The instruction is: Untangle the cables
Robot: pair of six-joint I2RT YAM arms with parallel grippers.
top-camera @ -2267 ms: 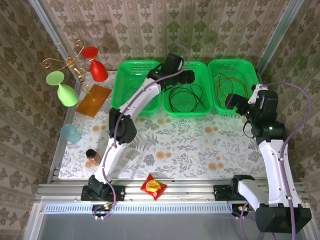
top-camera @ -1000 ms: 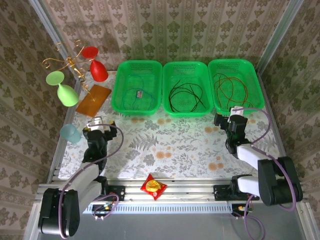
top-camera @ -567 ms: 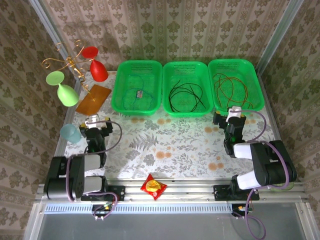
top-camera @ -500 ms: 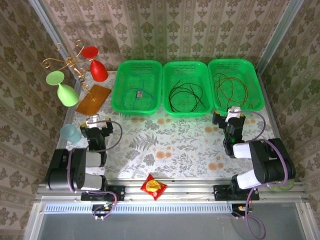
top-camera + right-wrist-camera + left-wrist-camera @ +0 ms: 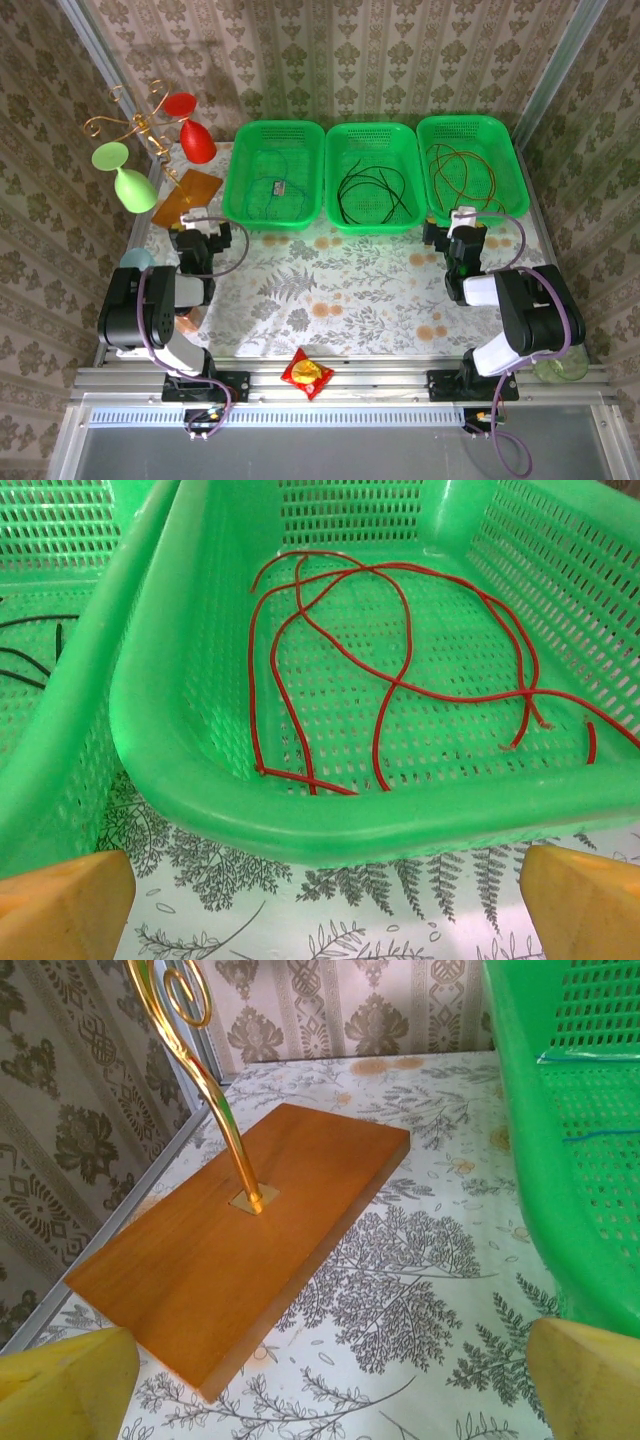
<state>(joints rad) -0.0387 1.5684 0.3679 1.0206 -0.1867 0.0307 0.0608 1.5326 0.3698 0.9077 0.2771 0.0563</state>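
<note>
Short of the cables [image 5: 400, 683] now, not above: left gripper [image 5: 325, 1380], right gripper [image 5: 325, 895].

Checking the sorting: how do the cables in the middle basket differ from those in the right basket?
The middle basket holds black cables; the right basket holds red cables. The black ones gather in the near half; the red ones loop across most of the floor. Both lie loose in green baskets.

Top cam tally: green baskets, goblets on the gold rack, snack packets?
Green baskets: 3
Goblets: 2 (1 red, 1 green)
Snack packet: 1
Total: 6
</note>
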